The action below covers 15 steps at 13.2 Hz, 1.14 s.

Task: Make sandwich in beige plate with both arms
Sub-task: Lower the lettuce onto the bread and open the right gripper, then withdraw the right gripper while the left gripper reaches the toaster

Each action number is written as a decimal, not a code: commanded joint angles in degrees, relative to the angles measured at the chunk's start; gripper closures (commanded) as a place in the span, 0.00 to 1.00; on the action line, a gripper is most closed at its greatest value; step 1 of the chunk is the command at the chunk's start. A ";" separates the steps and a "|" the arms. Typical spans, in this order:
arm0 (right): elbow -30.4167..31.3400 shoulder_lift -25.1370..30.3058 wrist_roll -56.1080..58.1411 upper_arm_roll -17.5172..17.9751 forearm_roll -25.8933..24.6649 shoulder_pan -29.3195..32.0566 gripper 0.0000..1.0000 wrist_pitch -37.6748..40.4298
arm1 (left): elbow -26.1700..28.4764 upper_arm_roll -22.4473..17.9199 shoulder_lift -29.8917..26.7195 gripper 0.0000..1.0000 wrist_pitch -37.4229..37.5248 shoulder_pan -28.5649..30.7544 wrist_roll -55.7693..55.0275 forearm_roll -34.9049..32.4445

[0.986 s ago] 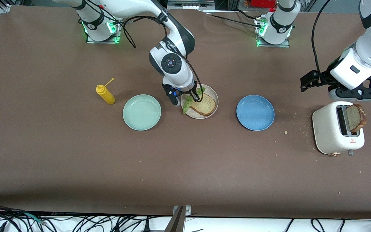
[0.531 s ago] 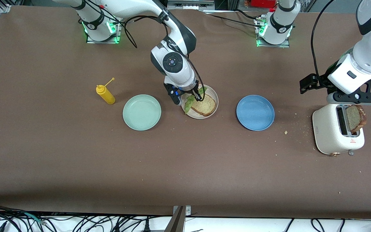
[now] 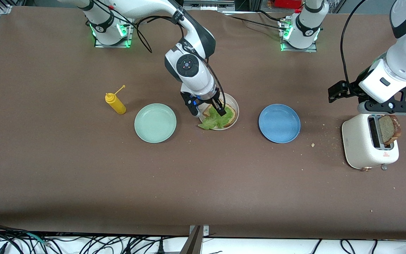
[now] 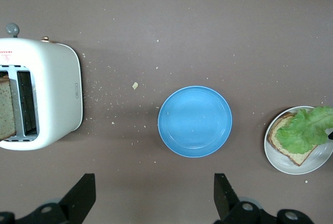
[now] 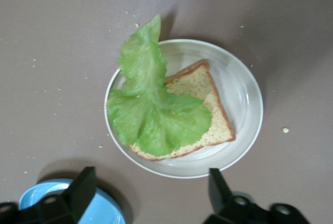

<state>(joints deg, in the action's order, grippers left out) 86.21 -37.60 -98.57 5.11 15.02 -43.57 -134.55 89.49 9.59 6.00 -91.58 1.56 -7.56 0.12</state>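
Note:
The beige plate [image 3: 234, 104] lies mid-table between the mint green and blue plates. It holds one bread slice [image 3: 230, 114] with a green lettuce leaf [image 3: 214, 121] lying loose on it, one end hanging over the rim. My right gripper [image 3: 206, 107] hovers just above this plate, open and holding nothing. In the right wrist view the lettuce [image 5: 151, 107] covers half of the bread [image 5: 216, 117] on the plate [image 5: 251, 104]. My left gripper [image 3: 386, 106] is high above the table, behind the white toaster [image 3: 361, 143] and toward the blue plate, open and empty. A second bread slice [image 3: 388, 129] stands in a toaster slot.
A blue plate [image 3: 279, 123] lies between the beige plate and the toaster. A mint green plate [image 3: 155, 122] and a yellow squeeze bottle [image 3: 115, 103] are toward the right arm's end. Crumbs [image 3: 312, 144] lie scattered around the toaster.
My right gripper has opened and let go of the lettuce, which now lies spread on the bread instead of hanging beside it. The left gripper has hardly moved.

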 commanded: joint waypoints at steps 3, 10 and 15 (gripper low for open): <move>-2.36 2.52 -1.98 0.87 -1.48 2.33 0.01 0.87 | -0.90 0.25 0.06 0.00 0.52 0.20 -0.26 -1.70; -2.19 14.56 25.30 0.87 -4.30 15.85 0.01 24.39 | -0.98 0.16 -0.02 0.00 0.52 0.64 0.18 -3.36; -2.19 20.98 58.42 0.87 -8.58 29.04 0.01 36.89 | -0.99 0.07 0.15 0.00 0.26 2.12 0.62 -8.82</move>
<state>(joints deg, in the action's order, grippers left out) 83.09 -19.26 -50.05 4.91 9.22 -18.42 -100.93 89.35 9.44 5.98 -91.58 2.58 -7.53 -6.37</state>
